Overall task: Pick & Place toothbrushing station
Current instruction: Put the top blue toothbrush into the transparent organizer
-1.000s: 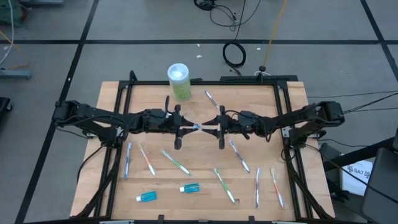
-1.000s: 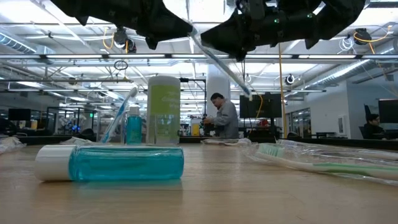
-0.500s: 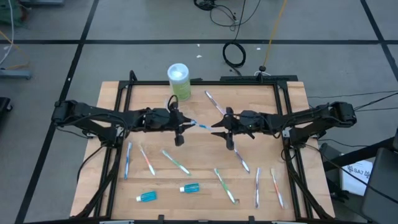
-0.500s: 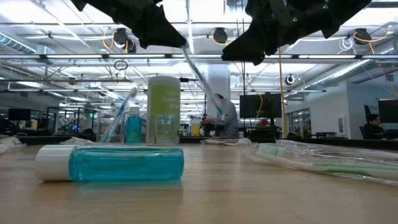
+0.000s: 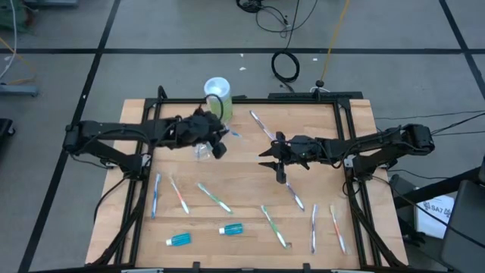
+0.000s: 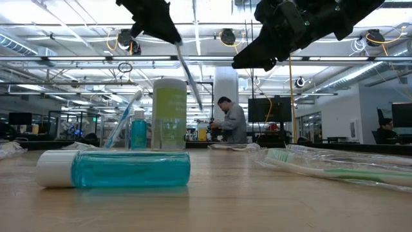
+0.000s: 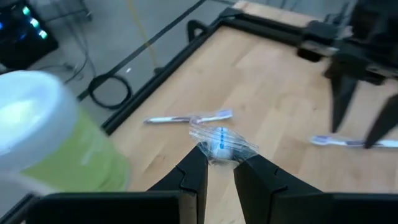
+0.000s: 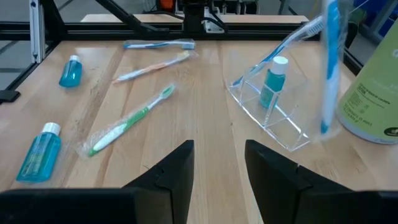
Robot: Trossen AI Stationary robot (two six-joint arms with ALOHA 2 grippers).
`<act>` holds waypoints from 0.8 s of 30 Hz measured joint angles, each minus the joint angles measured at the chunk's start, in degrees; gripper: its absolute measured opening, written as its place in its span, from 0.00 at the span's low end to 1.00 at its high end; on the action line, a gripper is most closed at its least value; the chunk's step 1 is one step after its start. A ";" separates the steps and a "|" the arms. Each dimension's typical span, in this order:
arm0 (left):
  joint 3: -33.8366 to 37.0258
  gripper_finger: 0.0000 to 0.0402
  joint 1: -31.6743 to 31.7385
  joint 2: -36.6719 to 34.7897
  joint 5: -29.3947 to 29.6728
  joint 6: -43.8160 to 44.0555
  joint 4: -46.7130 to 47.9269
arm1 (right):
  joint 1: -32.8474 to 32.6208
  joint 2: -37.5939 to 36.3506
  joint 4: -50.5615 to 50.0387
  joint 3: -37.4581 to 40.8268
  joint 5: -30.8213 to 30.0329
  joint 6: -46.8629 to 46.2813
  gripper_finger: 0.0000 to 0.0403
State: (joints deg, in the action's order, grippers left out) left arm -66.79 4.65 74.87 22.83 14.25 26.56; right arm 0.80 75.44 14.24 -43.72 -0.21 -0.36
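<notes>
1. Toothbrush (image 7: 221, 140), in its clear wrapper, is pinched at one end between the narrow jaws of the left gripper (image 7: 219, 158) and hangs slanting above the table.
2. The right gripper (image 8: 217, 155) has let go. Its jaws stand partly open and empty over the middle of the table (image 5: 318, 129), apart from the left arm.
3. A second ago both grippers met on this brush at the table's centre. Since then the left arm has swung it toward the back edge.
4. It now hangs near the clear cup (image 8: 280, 121), which already holds a small blue tube (image 8: 273, 78), beside the green bottle (image 5: 218, 98).
5. The handover looks finished; dropping the brush into the cup seems the next step. Other brushes (image 5: 214, 198) lie waiting.
</notes>
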 joint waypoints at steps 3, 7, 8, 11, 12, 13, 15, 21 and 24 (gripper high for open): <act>-2.21 0.17 1.84 0.00 -0.24 0.33 4.44 | 0.01 0.00 0.02 0.00 0.02 0.00 0.34; -3.40 0.17 3.91 0.00 -0.29 2.00 7.97 | 0.01 0.00 0.02 0.00 0.02 0.00 0.34; -3.40 0.17 4.35 0.00 -0.34 2.02 8.35 | 0.00 0.00 0.02 0.00 0.02 0.00 0.33; -3.40 0.17 5.99 0.00 -2.45 3.07 10.54 | 0.00 0.00 0.02 0.00 0.02 0.00 0.33; -3.40 0.17 6.49 0.00 -3.38 3.63 11.31 | 0.01 0.00 0.02 0.00 0.02 0.00 0.33; -3.40 0.17 6.92 0.00 -3.99 4.10 11.91 | 0.01 0.00 0.02 0.00 0.02 0.00 0.33; -3.27 0.17 7.59 0.00 -4.37 4.32 12.34 | 0.00 0.00 0.02 0.00 0.02 0.00 0.33; -3.23 0.17 8.94 0.46 -4.53 5.78 13.95 | 0.00 0.00 0.03 0.00 0.02 0.21 0.33; -3.21 0.17 9.19 1.78 -4.59 5.80 14.01 | 0.02 0.00 0.03 0.00 0.02 1.00 0.33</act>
State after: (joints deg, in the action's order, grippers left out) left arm -70.00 13.84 76.65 18.25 20.05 40.57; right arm 0.82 75.44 14.27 -43.72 -0.19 0.64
